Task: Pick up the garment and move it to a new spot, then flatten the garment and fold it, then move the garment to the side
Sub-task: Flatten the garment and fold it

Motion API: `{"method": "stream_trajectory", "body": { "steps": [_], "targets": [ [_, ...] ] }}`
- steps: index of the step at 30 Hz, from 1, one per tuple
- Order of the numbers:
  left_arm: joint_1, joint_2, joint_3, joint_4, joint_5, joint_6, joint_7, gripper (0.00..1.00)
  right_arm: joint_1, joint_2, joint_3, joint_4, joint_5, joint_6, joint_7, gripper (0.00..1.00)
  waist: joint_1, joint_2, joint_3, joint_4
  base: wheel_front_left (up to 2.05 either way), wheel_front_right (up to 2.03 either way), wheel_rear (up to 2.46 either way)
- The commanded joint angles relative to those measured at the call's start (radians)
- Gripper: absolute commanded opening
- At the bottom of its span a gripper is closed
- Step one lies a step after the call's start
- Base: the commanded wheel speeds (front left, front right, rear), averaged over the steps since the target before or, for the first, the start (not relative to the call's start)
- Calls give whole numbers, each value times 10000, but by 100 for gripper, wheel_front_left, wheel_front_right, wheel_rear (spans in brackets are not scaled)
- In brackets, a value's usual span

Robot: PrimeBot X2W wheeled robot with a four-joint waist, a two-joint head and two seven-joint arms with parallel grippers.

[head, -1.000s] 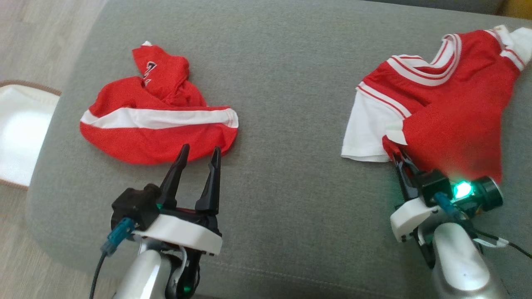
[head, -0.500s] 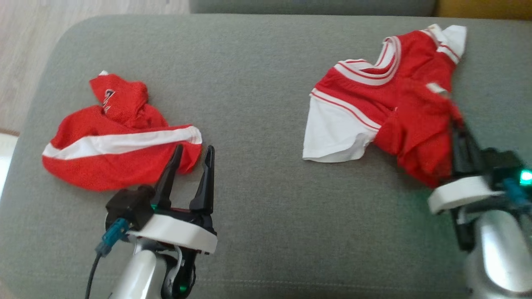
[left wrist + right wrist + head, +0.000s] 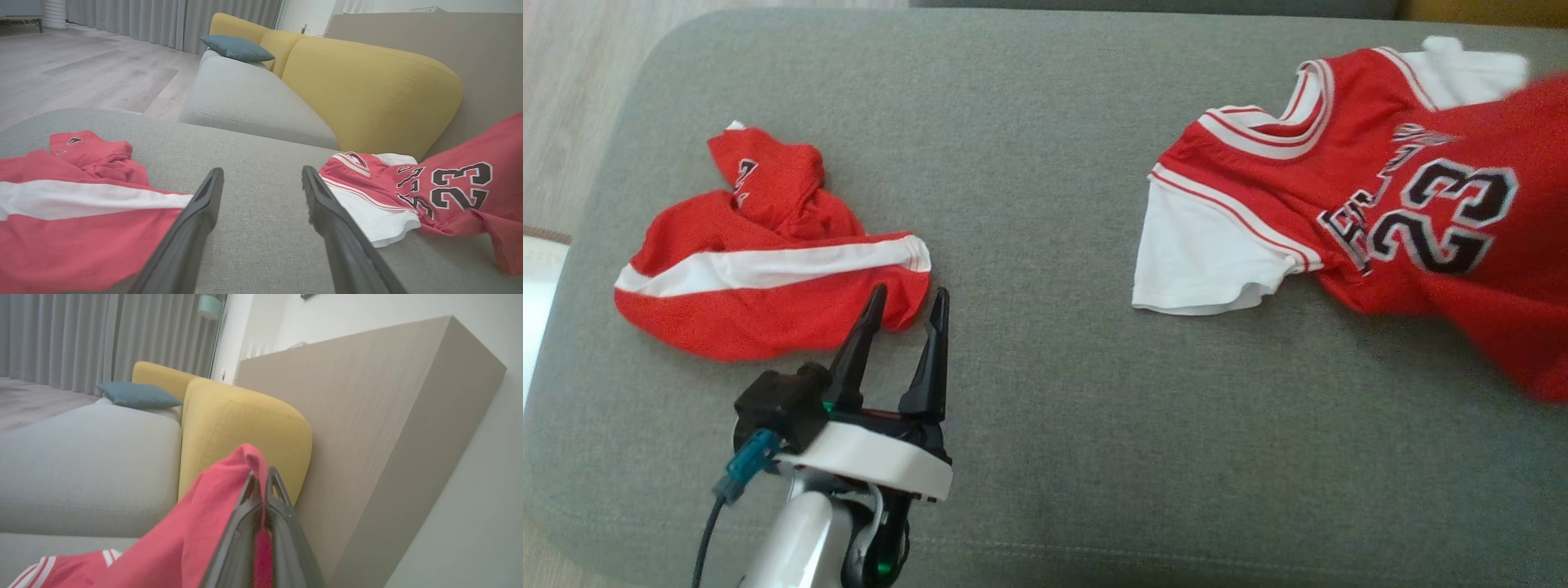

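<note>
Jersey: red mesh, white sleeves, red-white striped collar and sleeve trim, black white-edged "23" with lettering beside it, print side up. It sits on the right side of the grey cushion; collar and one white sleeve lie on the fabric, the far red end is held up off it. Right claw clenched on a red fold of the jersey. Left claw released and empty, tips just beside crumpled red shorts with a white stripe on the cushion's left
</note>
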Motion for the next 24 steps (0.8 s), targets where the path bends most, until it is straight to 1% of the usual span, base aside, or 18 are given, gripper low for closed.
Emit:
{"method": "stream_trajectory", "body": {
  "steps": [1, 3, 4, 8, 11, 14, 19, 21, 24],
  "targets": [
    [-455, 29, 254, -303, 120, -6, -59, 100, -686, -392, 45, -102, -163, -7, -159, 0, 0, 0, 112, 116, 0, 0, 0],
    [-475, 29, 265, -292, 131, -21, -59, 100, -1131, -506, -177, 219, -475, -7, -128, 2, 0, 0, 163, 172, 0, 0, 0],
    [-490, 29, 263, -288, 133, -30, -59, 100, -1287, -573, -285, 415, -755, -7, -70, 100, 0, 0, 192, 200, 0, 0, 0],
    [-507, 29, 257, -265, 130, -31, -59, 100, -1788, -403, -454, 997, -1303, -7, -373, 100, 0, 0, 207, 237, 0, 0, 0],
    [-430, 29, 295, -235, 148, 8, -59, 100, -1809, 4, -468, 1272, -1450, -7, -849, 100, 0, 0, 91, 138, 0, 0, 0],
    [-374, 29, 358, -221, 170, 25, -59, 100, -1516, 548, -235, 1381, -1298, -7, -1327, 100, 0, 0, -89, -41, 0, 0, 0],
    [-253, 29, 488, -284, 195, 16, -59, 100, -375, 1633, 769, 987, -334, -7, -1748, 100, 0, 0, -427, -478, 0, 0, 0],
    [-195, 29, 515, -312, 202, 20, -59, 100, 291, 1932, 1283, 646, 213, -7, -1812, 100, 0, 0, -553, -671, 0, 0, 0],
    [-131, 29, 521, -348, 211, 18, -59, 100, 1439, 2179, 2209, 87, 1065, -7, -1855, 100, 0, 0, -697, -930, 0, 0, 0]
  ]
}}
